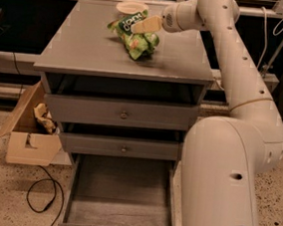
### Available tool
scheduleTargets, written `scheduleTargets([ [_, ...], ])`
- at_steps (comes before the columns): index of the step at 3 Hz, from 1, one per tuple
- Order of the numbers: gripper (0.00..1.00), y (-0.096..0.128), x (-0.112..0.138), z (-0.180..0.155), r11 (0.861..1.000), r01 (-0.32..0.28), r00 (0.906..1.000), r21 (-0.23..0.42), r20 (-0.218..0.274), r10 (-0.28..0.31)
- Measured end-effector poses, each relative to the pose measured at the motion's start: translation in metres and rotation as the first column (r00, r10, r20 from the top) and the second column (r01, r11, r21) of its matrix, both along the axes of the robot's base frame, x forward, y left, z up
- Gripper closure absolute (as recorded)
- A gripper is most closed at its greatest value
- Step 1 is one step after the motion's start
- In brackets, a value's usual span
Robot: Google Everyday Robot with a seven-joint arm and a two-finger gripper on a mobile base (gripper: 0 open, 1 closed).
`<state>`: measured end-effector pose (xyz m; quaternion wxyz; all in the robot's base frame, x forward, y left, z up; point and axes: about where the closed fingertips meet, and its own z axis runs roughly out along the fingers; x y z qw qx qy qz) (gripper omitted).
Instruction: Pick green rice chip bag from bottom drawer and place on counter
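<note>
So open claw (142,25) is by green rice chip bag (138,44) (upper end), long axis slanting down-right, btm on counter (82,49).

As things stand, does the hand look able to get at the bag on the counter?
Probably yes. The hand is right at the bag, which lies on the counter with nothing on top of it. The pale bowl behind it stands clear of the approach.

The one camera sits high before the counter (87,55), facing its front edge and looking down from near, with the bottom drawer (119,193) lowest in view. The gripper (142,25) hangs over the counter toward the middle of its far edge.
</note>
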<state>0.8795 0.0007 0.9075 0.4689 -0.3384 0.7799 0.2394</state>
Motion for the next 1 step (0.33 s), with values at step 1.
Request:
scheduleTargets([
  [1, 0.0, -0.0527, -0.009, 0.0117, 0.99, 0.065, 0.9977, 0.123, 0.009, -0.067],
])
